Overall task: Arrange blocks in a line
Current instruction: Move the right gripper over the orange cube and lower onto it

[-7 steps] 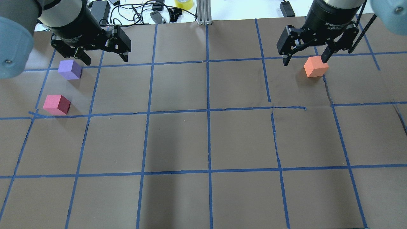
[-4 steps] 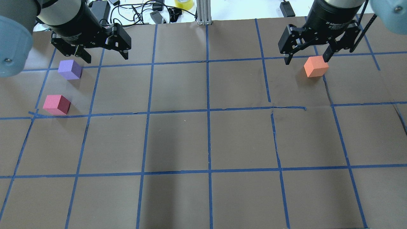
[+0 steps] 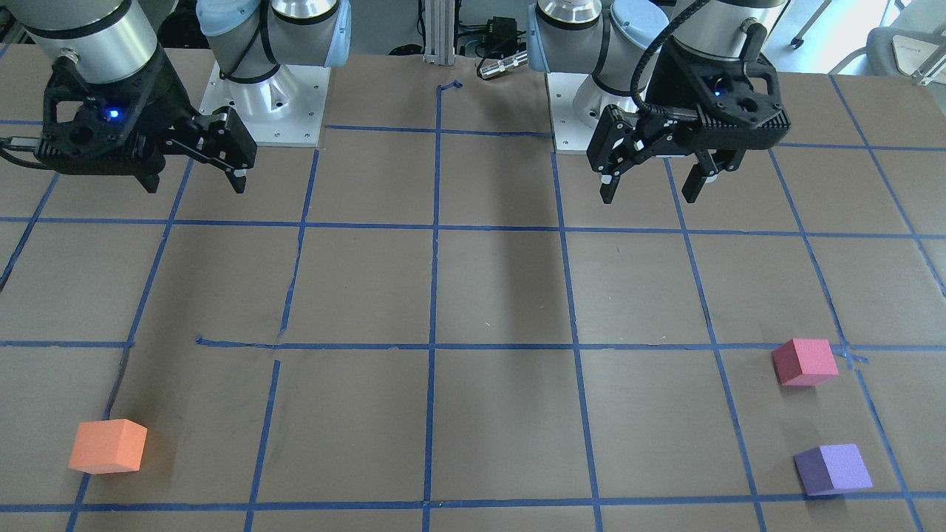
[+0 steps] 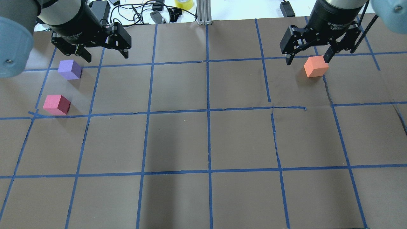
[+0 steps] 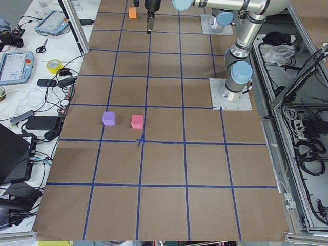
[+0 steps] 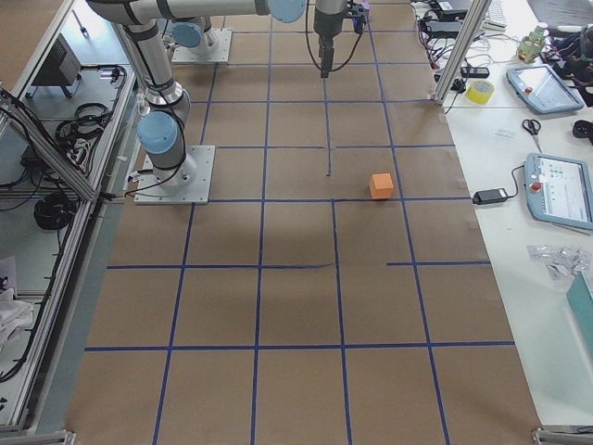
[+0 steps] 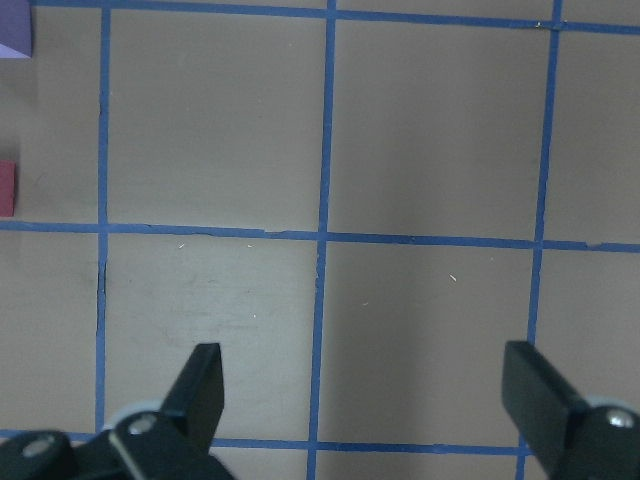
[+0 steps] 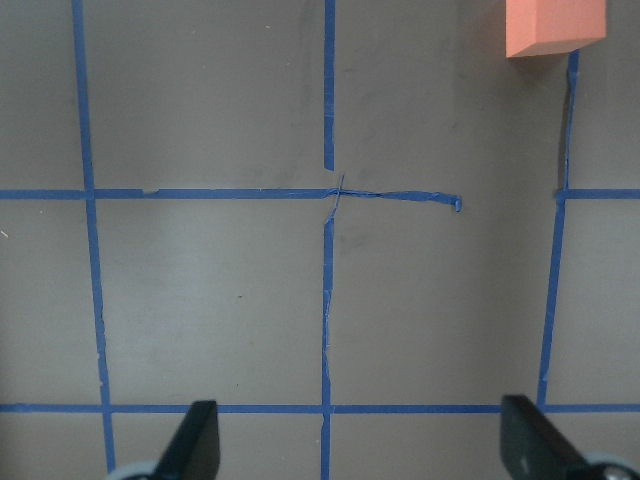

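Three foam blocks lie apart on the brown table. The purple block (image 4: 70,69) and the pinkish-red block (image 4: 56,104) are at the far left, but at the far right in the front view (image 3: 834,468) (image 3: 805,362). The orange block (image 4: 315,66) is at the far right, also in the right wrist view, but at the far left in the front view (image 3: 108,445). My left gripper (image 4: 106,57) (image 3: 650,196) is open and empty, high above the table. My right gripper (image 4: 307,61) (image 3: 196,185) is open and empty, also high, back from the orange block.
Blue tape lines (image 4: 208,111) form a grid on the table. Cables and a yellow tape roll (image 4: 183,3) lie past the far edge. The arm base plates (image 3: 266,96) sit at the robot's side. Tablets (image 6: 556,190) lie on the side bench.
The left gripper has drifted slightly upward in the overhead view, and both are still open. The three blocks have not moved.
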{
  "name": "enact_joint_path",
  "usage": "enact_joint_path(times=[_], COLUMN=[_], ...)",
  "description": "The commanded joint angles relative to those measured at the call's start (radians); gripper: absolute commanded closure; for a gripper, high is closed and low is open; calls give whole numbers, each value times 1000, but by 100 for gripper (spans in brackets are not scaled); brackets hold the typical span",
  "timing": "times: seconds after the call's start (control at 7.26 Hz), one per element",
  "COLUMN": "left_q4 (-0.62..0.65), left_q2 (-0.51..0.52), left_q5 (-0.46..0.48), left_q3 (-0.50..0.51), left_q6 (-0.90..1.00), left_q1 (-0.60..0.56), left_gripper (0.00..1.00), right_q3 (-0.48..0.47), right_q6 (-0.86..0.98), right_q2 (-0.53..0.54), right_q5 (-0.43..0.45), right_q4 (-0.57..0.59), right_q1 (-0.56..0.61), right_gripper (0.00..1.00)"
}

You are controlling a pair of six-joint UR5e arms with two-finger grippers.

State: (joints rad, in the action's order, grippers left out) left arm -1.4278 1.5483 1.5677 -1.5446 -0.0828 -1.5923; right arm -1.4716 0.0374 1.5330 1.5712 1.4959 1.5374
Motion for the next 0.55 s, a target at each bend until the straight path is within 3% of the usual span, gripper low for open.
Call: enact_joint_path(times=[0.0, 0.41], left_q4=[1, 0], left_q2=[-2, -4], left_q5=[0, -2], left_q3=[-3, 6], left_q6=[0, 0], left_q1=[2, 3], left_gripper=[0, 0], right_q3=[-1, -1], right_q6=[4, 51], right_q2=[-35, -186], right_q5=[143, 156], right_q4=[65, 128], right_q1=[-60, -181], right_gripper=[0, 0])
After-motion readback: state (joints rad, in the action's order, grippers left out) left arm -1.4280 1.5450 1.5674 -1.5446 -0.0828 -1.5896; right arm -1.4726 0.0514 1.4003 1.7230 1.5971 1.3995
